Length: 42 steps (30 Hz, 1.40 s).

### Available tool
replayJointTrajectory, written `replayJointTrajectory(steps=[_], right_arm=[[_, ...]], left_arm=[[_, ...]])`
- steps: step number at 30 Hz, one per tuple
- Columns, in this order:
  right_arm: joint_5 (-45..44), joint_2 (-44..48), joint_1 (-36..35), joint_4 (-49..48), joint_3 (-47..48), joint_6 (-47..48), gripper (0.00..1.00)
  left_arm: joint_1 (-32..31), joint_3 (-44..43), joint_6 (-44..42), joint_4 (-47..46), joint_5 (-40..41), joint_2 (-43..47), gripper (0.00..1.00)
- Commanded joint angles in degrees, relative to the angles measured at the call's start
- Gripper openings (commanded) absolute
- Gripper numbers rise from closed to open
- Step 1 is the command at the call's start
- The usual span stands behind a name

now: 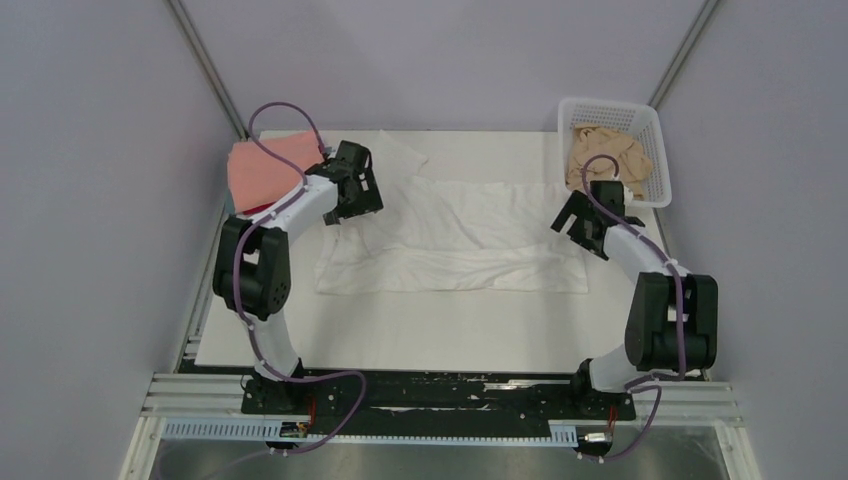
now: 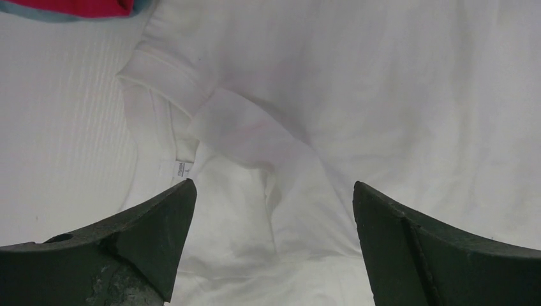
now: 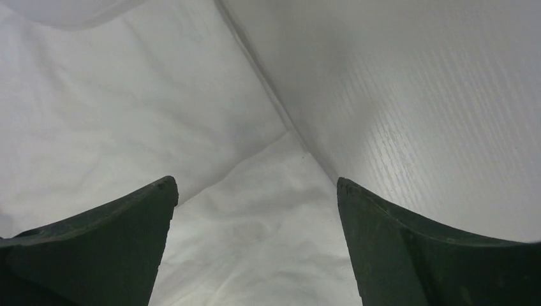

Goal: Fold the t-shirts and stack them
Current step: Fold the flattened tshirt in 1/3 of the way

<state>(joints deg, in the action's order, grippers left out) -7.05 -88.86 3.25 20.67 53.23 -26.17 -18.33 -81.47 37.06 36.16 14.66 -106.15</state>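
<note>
Risk: left pincer [image 2: 273, 183], right pincer [image 3: 256, 180] (both released) could pinch one layer, and I skew white t-shirt [image 1: 460, 240].

One white shirt [image 1: 455, 235] lies on the one worktop [image 1: 400, 335]. One pink shirt [image 1: 262, 168] tops the single pile at the far left. The left wrist view shows one red edge [image 2: 76, 6] and one blue-grey edge [image 2: 38, 17] there; whether the red is a separate shirt cannot be told. One beige shirt [image 1: 607, 152] sits in the one basket [image 1: 610, 105]. There are two arms, the left arm [image 1: 255, 270] and the right arm [image 1: 670, 315]. Each carries one gripper, the left gripper [image 2: 273, 186] and the right gripper [image 3: 256, 182], with two fingers apiece.
</note>
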Motion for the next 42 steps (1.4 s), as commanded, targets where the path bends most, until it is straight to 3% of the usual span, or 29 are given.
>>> replayJointTrajectory(steps=[1, 4, 9, 14, 27, 32, 35, 40, 42], right_arm=[[-0.15, 9.89, -1.92, -0.8, -3.07, 0.29, 1.0], [3.33, 16.05, -5.59, -0.71, -7.32, 0.05, 1.0], [11.2, 21.28, -7.72, -2.43, -12.82, 0.36, 1.0], [15.52, 19.0, -7.72, -6.11, -14.76, 0.71, 1.0], [12.32, 14.75, -7.73, -6.47, -15.34, 1.43, 1.0], [10.51, 14.55, -7.72, -6.17, -15.28, 1.47, 1.0], [10.29, 14.67, -7.7, -6.03, -15.14, 1.65, 1.0], [10.67, 14.97, -7.68, -6.07, -15.42, 1.39, 1.0], [10.73, 15.17, -7.72, -6.12, -15.52, 1.43, 1.0]], left_arm=[[0.25, 1.66, 2.01, -0.21, -2.46, 6.57, 1.0], [0.1, 7.82, 3.38, -3.88, -8.71, 11.38, 1.0], [0.07, 22.05, 6.1, -9.3, -10.78, 22.27, 1.0], [0.07, 25.39, 6.13, -18.8, -19.17, 21.35, 1.0], [0.22, 10.25, 5.5, -20.92, -23.26, 1.42, 1.0], [0.34, -0.7, 5.27, -22.0, -23.96, -3.71, 1.0], [1.24, -7.51, 5.01, -18.44, -18.86, -7.53, 1.0], [2.88, -19.9, 3.74, -5.41, -19.6, -14.9, 1.0], [2.9, -17.57, 3.3, -4.69, -19.22, -13.46, 1.0]])
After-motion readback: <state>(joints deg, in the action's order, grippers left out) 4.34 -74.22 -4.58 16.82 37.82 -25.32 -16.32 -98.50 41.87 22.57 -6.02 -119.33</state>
